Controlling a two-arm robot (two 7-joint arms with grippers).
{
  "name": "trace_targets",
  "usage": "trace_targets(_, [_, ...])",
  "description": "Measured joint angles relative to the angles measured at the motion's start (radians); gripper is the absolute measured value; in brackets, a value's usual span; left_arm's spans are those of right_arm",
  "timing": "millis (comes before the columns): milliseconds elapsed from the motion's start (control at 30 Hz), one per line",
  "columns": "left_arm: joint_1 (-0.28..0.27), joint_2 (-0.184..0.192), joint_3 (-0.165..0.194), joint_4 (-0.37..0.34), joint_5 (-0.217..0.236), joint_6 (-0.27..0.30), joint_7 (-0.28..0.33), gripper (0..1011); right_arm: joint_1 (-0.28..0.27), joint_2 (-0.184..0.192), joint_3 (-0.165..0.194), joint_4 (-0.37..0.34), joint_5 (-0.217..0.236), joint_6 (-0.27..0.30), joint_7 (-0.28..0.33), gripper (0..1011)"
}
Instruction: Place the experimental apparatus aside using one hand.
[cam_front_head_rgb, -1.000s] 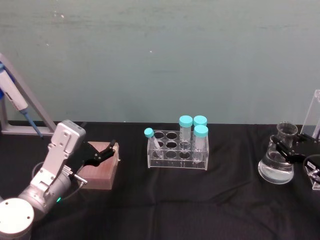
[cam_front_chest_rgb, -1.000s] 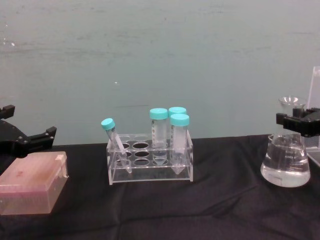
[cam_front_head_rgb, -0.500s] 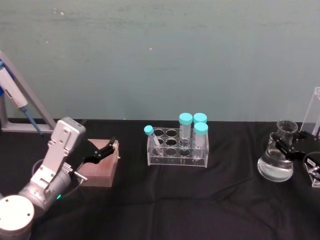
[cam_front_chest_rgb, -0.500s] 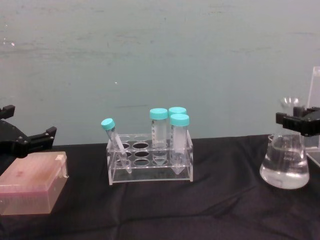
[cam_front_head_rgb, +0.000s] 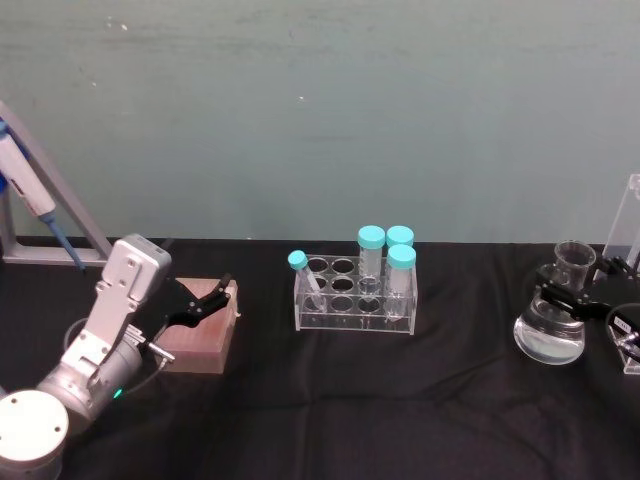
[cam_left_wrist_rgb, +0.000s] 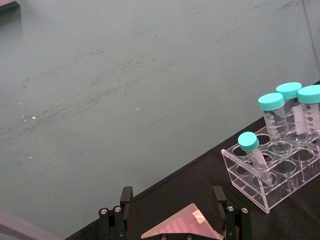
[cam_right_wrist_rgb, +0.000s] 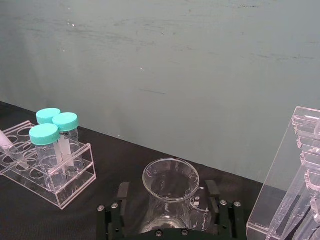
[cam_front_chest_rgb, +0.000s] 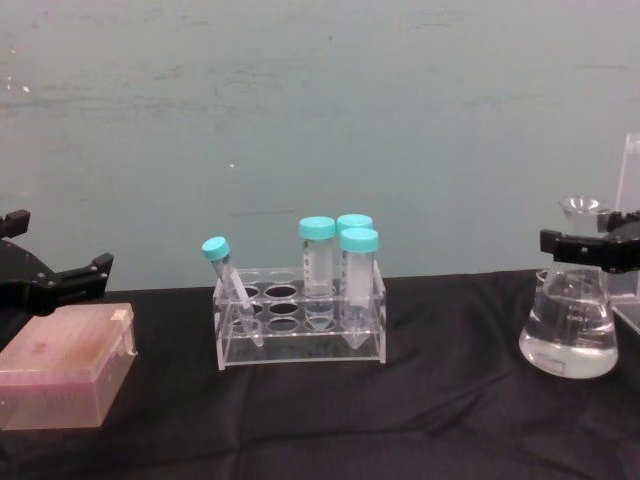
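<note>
A black cloth covers the worktop (cam_front_head_rgb: 330, 400), set against a dull green wall.

At the far right of the worktop stands a conical flask (cam_front_head_rgb: 550, 335) holding clear liquid in its wide base. The right claw (cam_front_head_rgb: 572, 300) is at the flask's narrow neck, just under the flared mouth, one black finger on each side. In the right wrist view the flask's mouth (cam_right_wrist_rgb: 170, 180) sits between the two fingers (cam_right_wrist_rgb: 121, 192), which are spread wide open, with a gap to the glass on each side. In the chest view the flask (cam_front_chest_rgb: 570, 325) rests with its base down on the cloth, and the right claw (cam_front_chest_rgb: 590, 248) crosses its neck from the right edge.

Just beside the flask, at the right edge, stands a tall clear plastic stand (cam_right_wrist_rgb: 295, 185) with stepped slots.

In the middle of the worktop is a clear tube rack (cam_front_head_rgb: 353, 297). Three upright tubes with teal caps (cam_front_head_rgb: 387, 247) stand in its right end, and one thinner teal-capped tube (cam_front_head_rgb: 304, 277) leans in its left end.

On the left, the left claw (cam_front_head_rgb: 212, 302) hangs with its fingers spread over a pinkish-brown box (cam_front_head_rgb: 200, 335), not touching it. Its silver arm (cam_front_head_rgb: 95, 350) comes in from the lower left corner.

Behind it, at the left edge, a blue and white pipette (cam_front_head_rgb: 30, 205) rests on a slanted grey support.
</note>
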Motion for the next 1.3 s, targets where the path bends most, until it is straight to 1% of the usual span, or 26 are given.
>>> trace_targets(100, [0.0, 0.0, 0.0, 0.0, 0.0, 0.0, 0.0, 1000, 0.0, 0.0, 0.0, 0.0, 0.0, 0.0, 0.0, 1003])
trace_targets(467, [0.0, 0.0, 0.0, 0.0, 0.0, 0.0, 0.0, 1000, 0.0, 0.0, 0.0, 0.0, 0.0, 0.0, 0.0, 1000])
trace_targets(733, [0.0, 0.0, 0.0, 0.0, 0.0, 0.0, 0.0, 1000, -0.009, 0.0, -0.002, -0.014, -0.019, 0.004, -0.019, 1000])
trace_targets(1033, [0.0, 0.0, 0.0, 0.0, 0.0, 0.0, 0.0, 1000, -0.028, -0.001, 0.011, -0.043, -0.033, -0.006, -0.039, 1000])
trace_targets(1300, [0.0, 0.0, 0.0, 0.0, 0.0, 0.0, 0.0, 1000, -0.045, 0.0, 0.028, -0.077, -0.052, -0.034, -0.058, 1000])
